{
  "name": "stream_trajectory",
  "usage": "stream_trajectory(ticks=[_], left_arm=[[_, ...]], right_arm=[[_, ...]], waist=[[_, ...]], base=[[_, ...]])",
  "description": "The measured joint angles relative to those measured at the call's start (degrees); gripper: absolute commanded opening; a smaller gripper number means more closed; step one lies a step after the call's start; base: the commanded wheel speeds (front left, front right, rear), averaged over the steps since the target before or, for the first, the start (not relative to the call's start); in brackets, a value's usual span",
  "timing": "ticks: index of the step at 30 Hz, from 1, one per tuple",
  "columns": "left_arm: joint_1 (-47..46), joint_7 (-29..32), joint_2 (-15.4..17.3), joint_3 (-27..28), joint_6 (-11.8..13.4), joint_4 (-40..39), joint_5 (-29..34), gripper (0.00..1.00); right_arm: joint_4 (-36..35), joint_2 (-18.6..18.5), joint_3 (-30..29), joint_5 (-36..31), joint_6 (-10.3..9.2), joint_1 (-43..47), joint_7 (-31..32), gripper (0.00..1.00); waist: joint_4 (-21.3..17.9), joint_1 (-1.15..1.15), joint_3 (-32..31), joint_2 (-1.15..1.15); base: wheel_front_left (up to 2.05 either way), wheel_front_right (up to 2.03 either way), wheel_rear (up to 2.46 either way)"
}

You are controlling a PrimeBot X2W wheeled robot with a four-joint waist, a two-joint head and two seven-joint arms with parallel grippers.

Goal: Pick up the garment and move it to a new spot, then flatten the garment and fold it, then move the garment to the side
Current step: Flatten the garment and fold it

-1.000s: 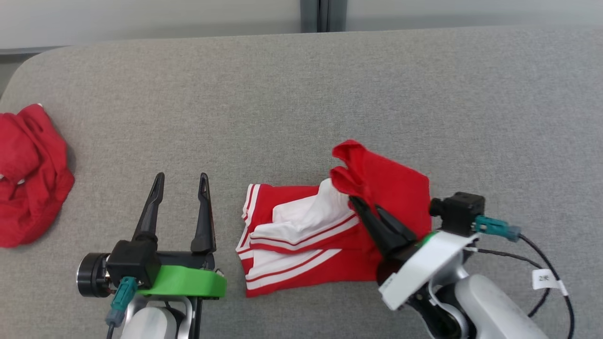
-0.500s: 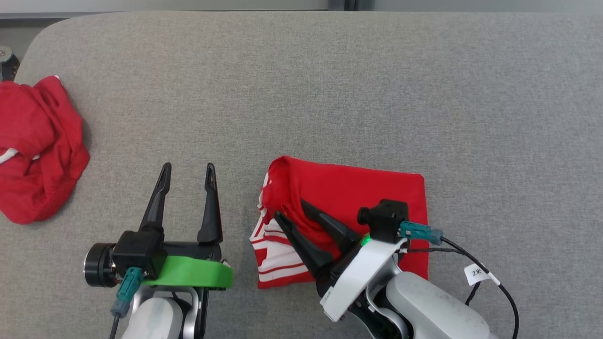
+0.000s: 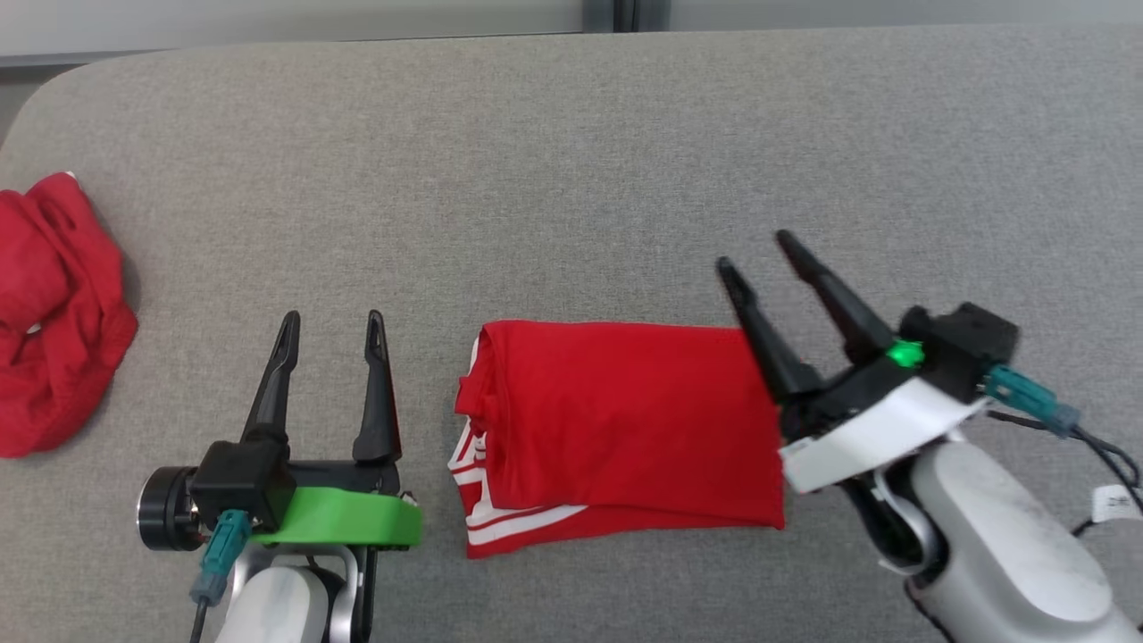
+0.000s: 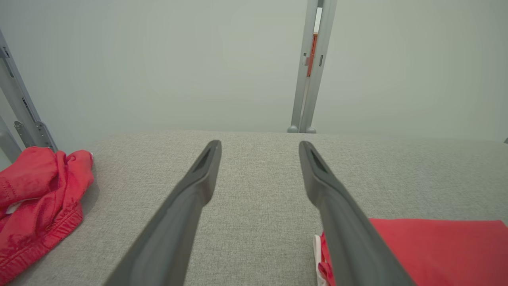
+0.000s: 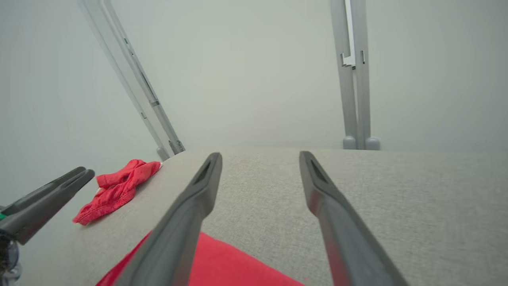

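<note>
Garment [image 3: 625, 420]: plain red on top, white stripes on red along its left and lower edges.
Cloth [image 3: 54, 313], far left: red, a fleck of white.
Table [image 3: 571, 161]: grey, fine woven texture.
Left gripper [image 3: 332, 318]: black fingers [image 3: 272, 393], green band [image 3: 339, 522], teal plug [image 3: 219, 545].
Right gripper [image 3: 754, 250]: black, white cuff [image 3: 875, 433], green light [image 3: 906, 354].
Wall [image 4: 158, 59]: pale grey-green.

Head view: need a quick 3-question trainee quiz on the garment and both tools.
1. True or false: the right tool is shut on the folded red fabric garment with white stripes.
2. On the grey fabric table, the crumpled red cloth heap lies: A) far left B) far right C) centre.
3. Fill in: the jaws of the left tool stand ____.
Key: 1 false; 2 A; 3 open.
</note>
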Motion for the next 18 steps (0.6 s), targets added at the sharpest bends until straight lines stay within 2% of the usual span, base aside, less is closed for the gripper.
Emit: stream_trajectory(ticks=[6, 9, 13, 18], left_arm=[[1.3, 0.0, 0.8, 1.3, -0.1, -0.1, 0.1, 1.00], [2.2, 0.0, 1.3, 1.7, 0.0, 0.0, 0.1, 1.00], [3.7, 0.0, 2.0, 2.1, 0.1, 0.2, 0.0, 1.00], [7.1, 0.4, 3.0, 2.5, 0.4, 0.5, -0.6, 1.00]], right_arm=[[-2.4, -3.8, -13.1, -4.0, 0.00, 8.3, 0.0, 1.00], [-3.5, -4.5, -17.4, -5.5, 0.00, 12.8, 0.0, 1.00], [-5.5, -4.6, -21.2, -7.1, 0.00, 17.1, 0.7, 1.00], [-8.3, -3.3, -22.5, -8.0, 0.00, 21.3, 2.9, 1.00]], waist=[[-1.7, 0.00, -1.1, 0.00], [-2.5, 0.00, -2.0, 0.00], [-3.3, 0.00, -3.5, 0.00], [-4.3, 0.00, -6.3, 0.00]], base=[[0.00, 0.00, 0.00], [0.00, 0.00, 0.00], [0.00, 0.00, 0.00], [0.00, 0.00, 0.00]])
